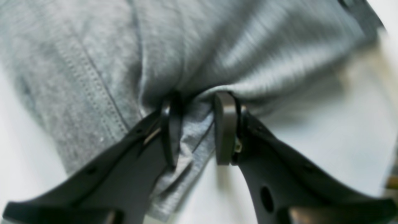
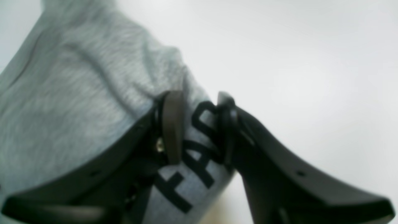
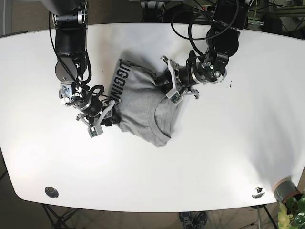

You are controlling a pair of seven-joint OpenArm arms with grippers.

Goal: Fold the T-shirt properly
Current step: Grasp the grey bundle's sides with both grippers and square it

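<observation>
Both claws, left claw (image 1: 197, 127) and right claw (image 2: 199, 124), pinch the grey T-shirt (image 3: 143, 102), bunched on the tabletop (image 3: 228, 157); folding looks barely half done

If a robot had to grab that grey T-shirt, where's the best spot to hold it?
Probably by its edges, coming in low from each side, as here: the left pincer pinches a bunched fold near the hem, and the right pincer clamps the printed edge. On the T-shirt, thin cloth edges fit between the jaws.
</observation>
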